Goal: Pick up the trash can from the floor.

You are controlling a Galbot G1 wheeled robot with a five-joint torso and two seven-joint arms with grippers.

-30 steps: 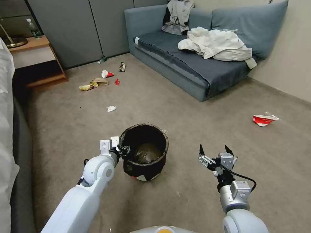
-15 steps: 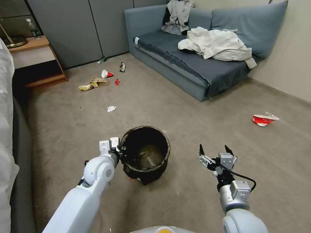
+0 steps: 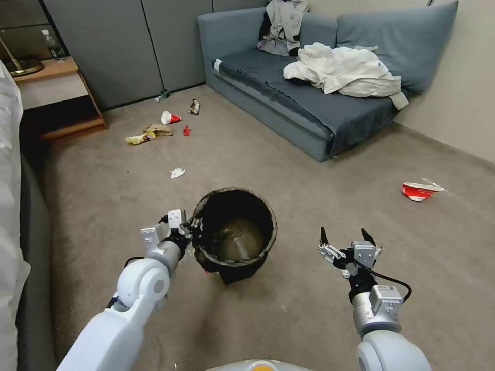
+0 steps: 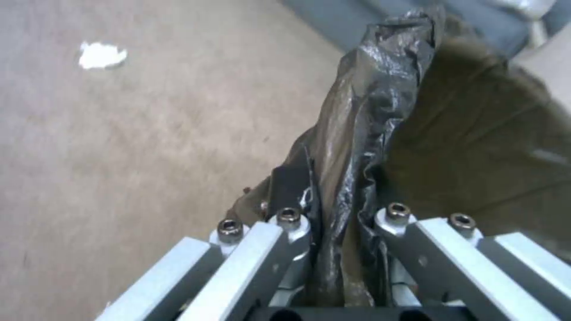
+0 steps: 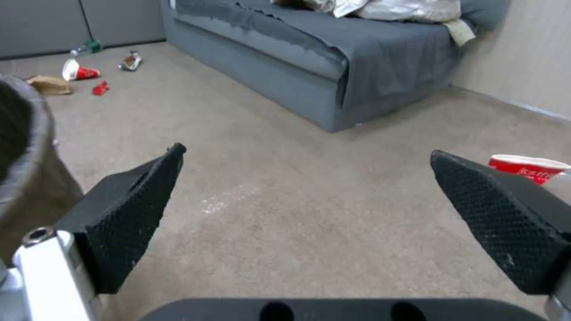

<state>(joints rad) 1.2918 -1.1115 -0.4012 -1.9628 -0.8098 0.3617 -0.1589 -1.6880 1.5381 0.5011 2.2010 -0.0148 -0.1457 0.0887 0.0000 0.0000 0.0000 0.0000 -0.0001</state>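
The trash can point(image 3: 237, 242), lined with a wrinkly black bag, hangs tilted in the middle of the head view, its mouth facing up toward me. Its base looks raised off the floor point(image 3: 309, 180), with a shadow beneath. My left gripper point(image 3: 193, 232) is shut on the near-left part of the rim. In the left wrist view the fingers of the left gripper point(image 4: 333, 205) pinch the bag-covered rim of the trash can point(image 4: 369, 111). My right gripper point(image 3: 343, 232) hovers open to the can's right, holding nothing. The right wrist view shows the right gripper point(image 5: 306, 178) spread wide beside the trash can point(image 5: 24, 147).
A grey sofa point(image 3: 309, 103) with clothes stands at the back right. A red-and-white cup point(image 3: 420, 190) lies on the carpet to the right. Wrappers and another cup point(image 3: 170, 118) lie at the back left, near a paper scrap point(image 3: 177, 173). A wooden shelf point(image 3: 56, 98) stands far left.
My left gripper has risen and swung slightly left with the trash can, which lifted and tilted so its white base no longer shows. The right arm barely moved.
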